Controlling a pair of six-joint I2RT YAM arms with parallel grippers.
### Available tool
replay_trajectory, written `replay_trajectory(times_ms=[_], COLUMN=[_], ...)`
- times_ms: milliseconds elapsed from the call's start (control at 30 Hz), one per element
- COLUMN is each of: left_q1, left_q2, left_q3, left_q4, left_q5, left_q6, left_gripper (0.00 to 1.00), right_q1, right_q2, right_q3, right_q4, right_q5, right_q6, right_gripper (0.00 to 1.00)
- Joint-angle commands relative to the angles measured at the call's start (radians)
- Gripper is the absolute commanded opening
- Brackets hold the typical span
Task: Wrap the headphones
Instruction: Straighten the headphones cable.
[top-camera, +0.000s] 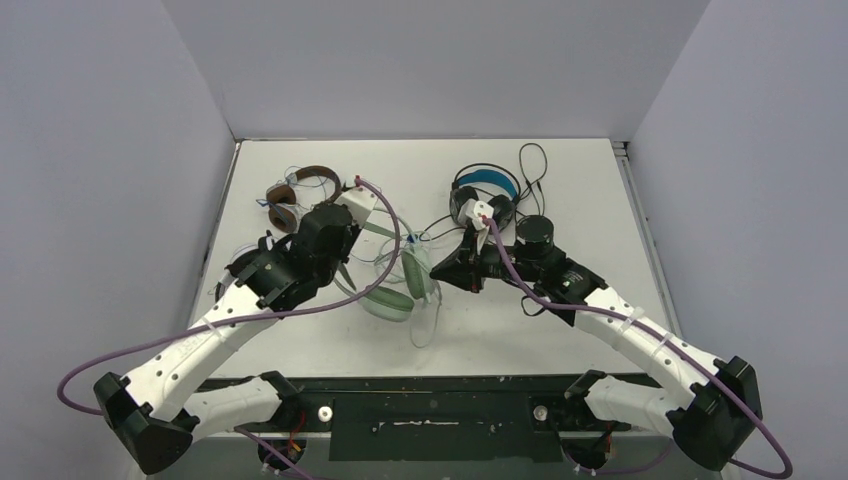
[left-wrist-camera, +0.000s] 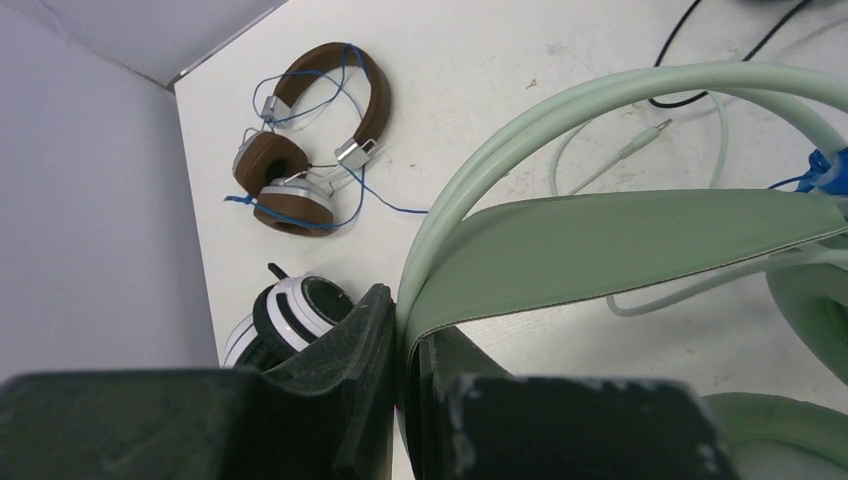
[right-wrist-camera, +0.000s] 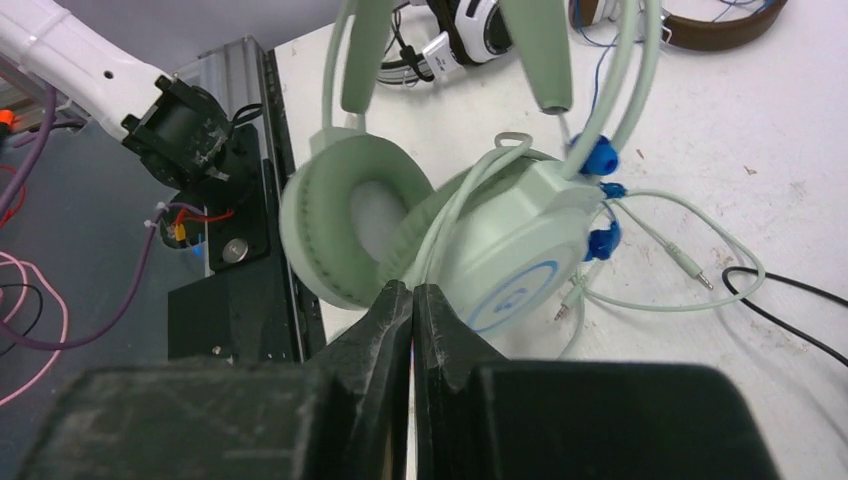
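Note:
The mint green headphones (top-camera: 395, 288) hang over the middle of the table. My left gripper (left-wrist-camera: 405, 330) is shut on their headband (left-wrist-camera: 620, 240). In the right wrist view the ear cups (right-wrist-camera: 440, 230) hang side by side, and the pale cord (right-wrist-camera: 455, 205) runs down into my right gripper (right-wrist-camera: 413, 295), which is shut on it. The brown headphones (left-wrist-camera: 300, 150) and the white, black-striped headphones (left-wrist-camera: 290, 315) lie at the left. A black set with a blue headband (top-camera: 487, 188) lies at the back, behind my right gripper (top-camera: 440, 267).
Loose loops of black cord (top-camera: 532, 165) trail at the back right. The mint cord's plug (right-wrist-camera: 695, 272) rests on the table beside blue cable ties (right-wrist-camera: 598, 158). The black mounting rail (top-camera: 430, 405) runs along the near edge, and grey walls close in three sides.

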Motion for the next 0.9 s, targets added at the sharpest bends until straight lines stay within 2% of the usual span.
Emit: replay_trajectory(times_ms=[0,100,267,300,367,467,533,600,667,867], left_q1=[0.001,0.006,0.024,0.034,0.059,0.094,0.096,0.095,0.095,0.095], left_q2=[0.047,0.090,0.104,0.106,0.109,0.099,0.087,0.071,0.054,0.056], left_q3=[0.082,0.111,0.135,0.146,0.176,0.217,0.235,0.254,0.272,0.375], left_q4=[0.102,0.096,0.137,0.135,0.126,0.128,0.132,0.135,0.135,0.073], left_q5=[-0.139,-0.237,-0.257,-0.260,-0.269,-0.207,-0.154,-0.109,-0.080,-0.048], left_q6=[-0.095,-0.168,-0.196,-0.209,-0.247,-0.252,-0.229,-0.211,-0.205,-0.237], left_gripper=[0.00,0.00,0.00,0.00,0.00,0.00,0.00,0.00,0.00,0.00], right_q1=[0.001,0.009,0.012,0.011,0.011,0.008,0.004,0.005,0.004,0.003], right_q2=[-0.046,-0.033,-0.003,-0.001,-0.001,-0.016,-0.035,-0.055,-0.070,-0.088], right_q3=[0.004,-0.002,0.000,0.000,-0.003,-0.036,-0.073,-0.103,-0.119,-0.113], right_q4=[0.105,0.115,0.052,0.043,0.020,0.018,0.058,0.106,0.137,0.190], right_q5=[-0.062,-0.106,-0.076,-0.055,0.061,0.272,0.299,0.294,0.313,0.408], right_q6=[0.045,0.057,0.018,0.021,0.030,0.080,0.091,0.091,0.079,0.059], right_gripper=[0.00,0.00,0.00,0.03,0.21,0.63,0.77,0.86,0.91,0.94])
